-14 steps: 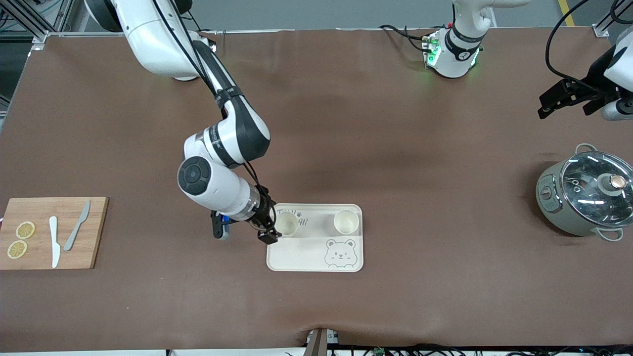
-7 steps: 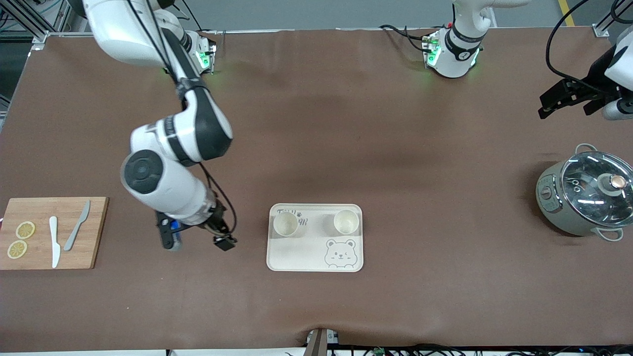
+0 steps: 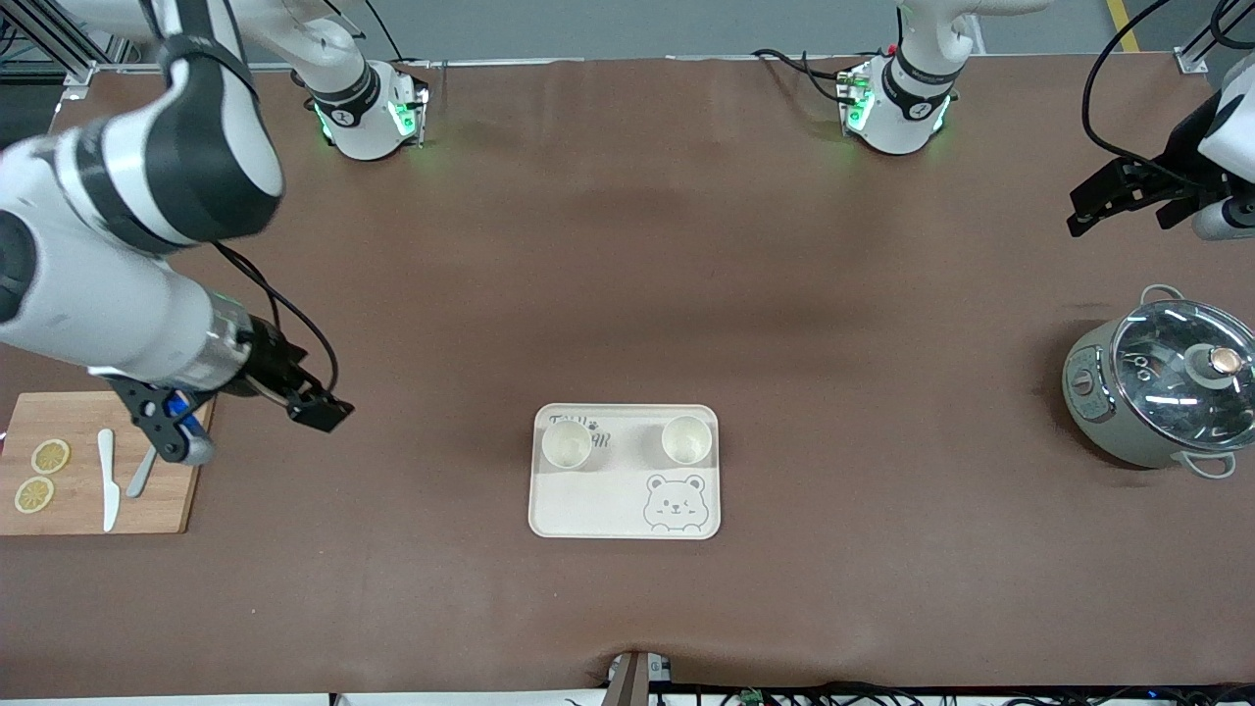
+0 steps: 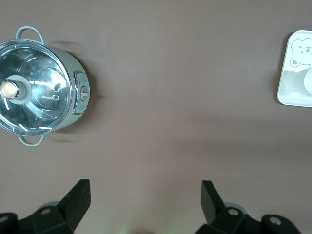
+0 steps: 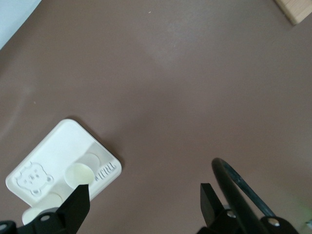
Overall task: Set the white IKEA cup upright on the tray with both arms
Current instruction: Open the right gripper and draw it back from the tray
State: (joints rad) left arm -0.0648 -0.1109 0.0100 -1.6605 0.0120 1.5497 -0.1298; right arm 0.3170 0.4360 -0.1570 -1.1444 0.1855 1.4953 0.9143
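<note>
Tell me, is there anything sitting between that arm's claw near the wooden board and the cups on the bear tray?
Nothing visible does. The right gripper hangs open over bare table beside the cutting board; only brown tabletop lies between it and the tray, where both cups stand upright.

The tray's (image 3: 625,510) lettering is partly hidden by a cup (image 3: 567,444).

Tray (image 3: 588,510): grey lettering partly hidden by cup (image 3: 568,444), unreadable; bear-face drawing.
</note>
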